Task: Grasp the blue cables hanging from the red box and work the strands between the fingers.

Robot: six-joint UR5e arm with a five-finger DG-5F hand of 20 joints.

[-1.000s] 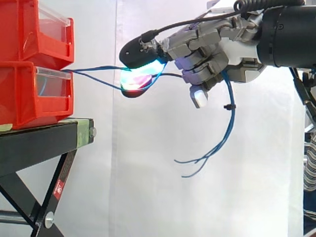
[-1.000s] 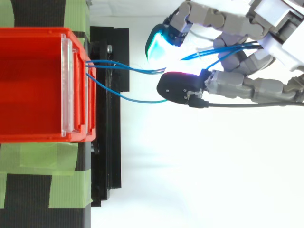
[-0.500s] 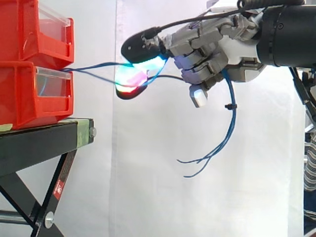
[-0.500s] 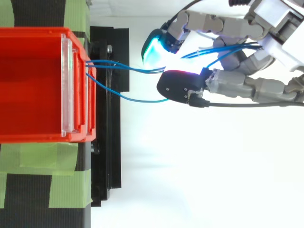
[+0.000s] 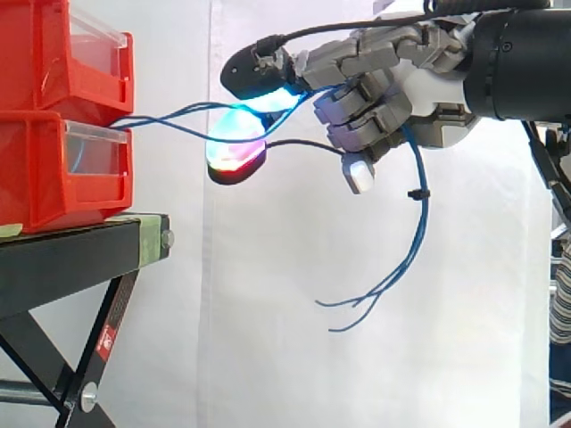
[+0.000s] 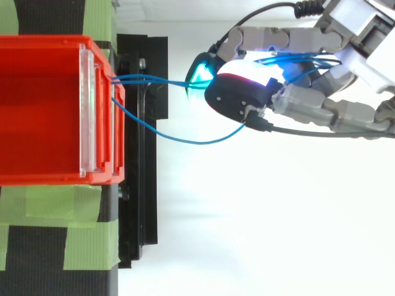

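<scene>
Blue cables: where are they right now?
Side view: the blue cables stretch from the lower red bin at left into the hand at upper right, their loose ends dangling below it.

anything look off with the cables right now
One strand of the blue cables bows out in a slack loop between the red box and the hand, apart from the rest running straight into the fingertips. Nothing looks damaged.

My bg: white curtain (image 5: 268, 374), brightly lit, seam at 11; black stand (image 5: 71, 259) at 8 o'clock w/ green tape (image 6: 43, 203) on top.
</scene>
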